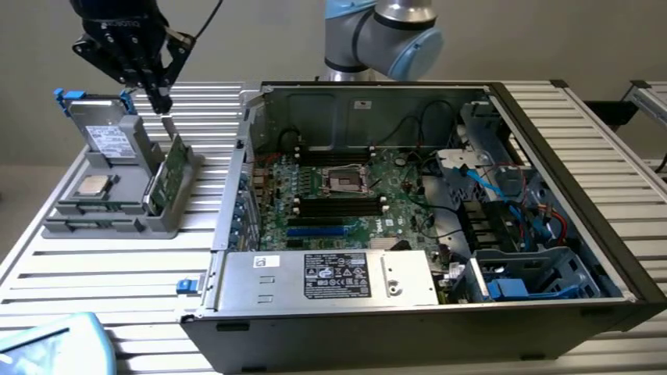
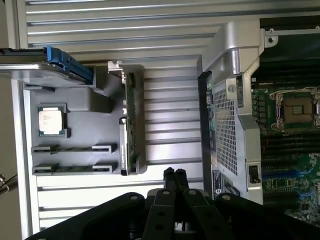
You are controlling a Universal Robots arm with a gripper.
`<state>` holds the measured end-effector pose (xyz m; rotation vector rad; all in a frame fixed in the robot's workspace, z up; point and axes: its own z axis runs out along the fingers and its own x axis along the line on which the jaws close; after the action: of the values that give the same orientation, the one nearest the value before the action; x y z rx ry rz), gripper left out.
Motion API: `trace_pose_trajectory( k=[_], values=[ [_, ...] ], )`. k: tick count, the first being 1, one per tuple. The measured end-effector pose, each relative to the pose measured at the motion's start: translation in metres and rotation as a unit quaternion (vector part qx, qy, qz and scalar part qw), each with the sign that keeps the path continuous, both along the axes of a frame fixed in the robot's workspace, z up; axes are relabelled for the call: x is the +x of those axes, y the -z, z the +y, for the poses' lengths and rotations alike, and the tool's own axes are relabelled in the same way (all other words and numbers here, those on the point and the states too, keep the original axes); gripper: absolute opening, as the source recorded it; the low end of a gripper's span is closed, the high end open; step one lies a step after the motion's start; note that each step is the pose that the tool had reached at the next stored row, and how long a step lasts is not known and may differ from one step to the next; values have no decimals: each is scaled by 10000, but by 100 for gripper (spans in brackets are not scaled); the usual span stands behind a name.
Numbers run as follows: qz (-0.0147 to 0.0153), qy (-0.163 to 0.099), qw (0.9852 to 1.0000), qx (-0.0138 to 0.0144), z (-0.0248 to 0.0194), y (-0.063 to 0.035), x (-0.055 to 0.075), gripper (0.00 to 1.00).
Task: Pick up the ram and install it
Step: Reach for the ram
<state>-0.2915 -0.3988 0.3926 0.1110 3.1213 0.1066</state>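
Light: soft, even indoor light.
Glare: bright sheen on the slatted table [image 2: 125, 20].
Shadow: computer case [image 1: 344, 117] interior lightly shaded, clearly visible.

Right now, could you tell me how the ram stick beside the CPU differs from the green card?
The ram stick is low and narrow; the green card stands taller. The green card has a metal bracket at one end; the ram stick has none. The ram stick lies at a right angle to the green card. Both sit on edge in the grey holder.
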Motion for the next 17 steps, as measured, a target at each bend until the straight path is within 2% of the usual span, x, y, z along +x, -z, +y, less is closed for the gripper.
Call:
trace_pose_trajectory(
  k=[4, 7, 17],
  values=[
    [15, -1, 10000, 2, 0, 0, -185, 11],
    [38, 0, 10000, 2, 0, 0, -319, 11],
    [227, -2, 9997, 2, 0, 13, -757, 11]
  ],
)
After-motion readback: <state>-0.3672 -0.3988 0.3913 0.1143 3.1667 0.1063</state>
